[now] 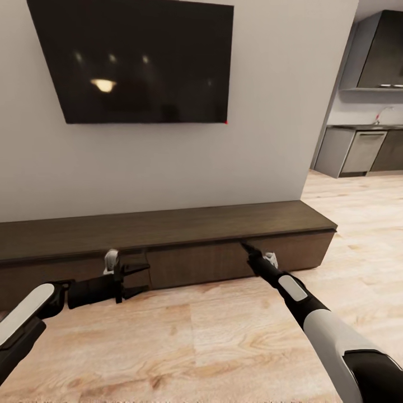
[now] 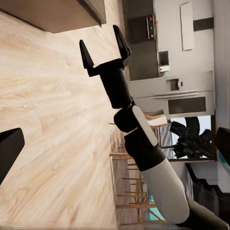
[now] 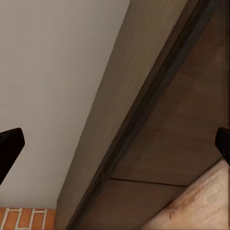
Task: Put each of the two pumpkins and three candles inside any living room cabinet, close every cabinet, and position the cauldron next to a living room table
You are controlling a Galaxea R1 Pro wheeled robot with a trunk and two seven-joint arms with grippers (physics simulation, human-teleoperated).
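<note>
Cabinet (image 1: 168,246): long low dark unit along the wall under the TV (image 1: 134,59); long axis runs left–right; all fronts look shut.
Right gripper (image 1: 244,245): tip at the upper edge of a drawer front, just under the top board; fingers spread wide in the right wrist view.
Left gripper (image 1: 140,277): open, empty, low over the floor (image 1: 212,347), pointing along the cabinet.
Nearer arm: right; the drawer edge lies straight ahead of it.
Pumpkins, candles: not located here.

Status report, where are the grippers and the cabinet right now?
Right gripper open, tips at cabinet top edge. Left gripper open, empty, low before the cabinet front. Drawers look shut. Nothing in the way.
</note>
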